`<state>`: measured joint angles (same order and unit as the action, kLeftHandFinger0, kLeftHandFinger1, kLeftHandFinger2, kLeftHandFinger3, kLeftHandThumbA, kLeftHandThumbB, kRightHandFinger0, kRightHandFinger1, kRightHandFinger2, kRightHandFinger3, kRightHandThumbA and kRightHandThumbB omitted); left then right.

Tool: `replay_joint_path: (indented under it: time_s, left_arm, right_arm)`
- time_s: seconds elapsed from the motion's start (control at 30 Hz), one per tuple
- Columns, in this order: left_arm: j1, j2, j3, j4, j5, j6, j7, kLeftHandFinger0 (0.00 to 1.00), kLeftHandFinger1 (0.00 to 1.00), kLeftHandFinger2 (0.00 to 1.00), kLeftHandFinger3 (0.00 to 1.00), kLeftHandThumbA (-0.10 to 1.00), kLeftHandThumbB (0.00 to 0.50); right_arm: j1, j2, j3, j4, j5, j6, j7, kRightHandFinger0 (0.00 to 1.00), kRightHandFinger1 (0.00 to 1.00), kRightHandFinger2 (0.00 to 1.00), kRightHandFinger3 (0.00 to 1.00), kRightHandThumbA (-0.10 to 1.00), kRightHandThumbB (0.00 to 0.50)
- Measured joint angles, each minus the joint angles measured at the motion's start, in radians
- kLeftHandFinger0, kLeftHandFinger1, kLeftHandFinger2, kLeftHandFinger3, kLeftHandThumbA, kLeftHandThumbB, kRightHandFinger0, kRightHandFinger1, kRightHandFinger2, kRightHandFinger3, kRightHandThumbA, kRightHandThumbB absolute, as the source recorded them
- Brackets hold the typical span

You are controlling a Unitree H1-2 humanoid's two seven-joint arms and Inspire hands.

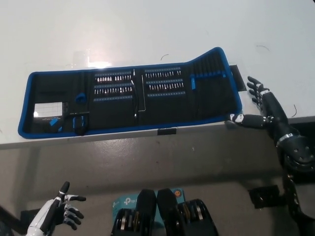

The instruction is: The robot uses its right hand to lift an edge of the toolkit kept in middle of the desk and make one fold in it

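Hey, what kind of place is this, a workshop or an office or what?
Probably a workshop or lab bench: a plain white desk holds an unrolled toolkit of screwdriver bits, over a bare grey floor. The right hand hovers open at its end.

A teal box on the floor bears partly hidden "tp-l" lettering.
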<state>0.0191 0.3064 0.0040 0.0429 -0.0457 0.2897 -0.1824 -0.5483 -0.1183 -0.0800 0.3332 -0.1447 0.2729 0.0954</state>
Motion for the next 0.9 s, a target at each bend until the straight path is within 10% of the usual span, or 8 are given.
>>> replay_joint_path:
  time_s: [0.57,0.8,0.83,0.87,0.9]
  left_arm:
    - [0.007,-0.010,0.000,0.000,0.000,-0.004,0.000,0.37,0.37,0.37,0.60,1.00,0.500]
    - [0.007,-0.019,0.000,-0.001,0.000,-0.004,0.000,0.38,0.37,0.36,0.58,1.00,0.500]
    - [0.007,-0.019,0.000,-0.001,0.000,-0.004,0.000,0.39,0.39,0.37,0.59,1.00,0.500]
    - [0.007,-0.019,0.000,-0.001,0.000,-0.004,0.000,0.40,0.39,0.38,0.59,1.00,0.500]
    - [0.007,-0.019,0.000,-0.001,0.000,-0.004,0.000,0.36,0.37,0.36,0.56,1.00,0.500]
  right_arm:
    - [-0.092,0.148,-0.013,0.073,0.016,0.001,-0.116,1.00,1.00,1.00,1.00,0.79,0.309]
    - [-0.089,0.187,0.004,0.072,0.013,0.004,-0.150,1.00,1.00,1.00,1.00,0.74,0.233]
    - [-0.086,0.190,0.004,0.072,0.013,0.004,-0.153,0.77,0.89,0.97,1.00,0.59,0.179]
    - [-0.081,0.196,0.005,0.072,0.013,0.007,-0.159,0.53,0.64,0.72,1.00,0.43,0.156]
    - [-0.079,0.197,0.006,0.072,0.013,0.009,-0.161,0.12,0.21,0.33,1.00,0.03,0.099]
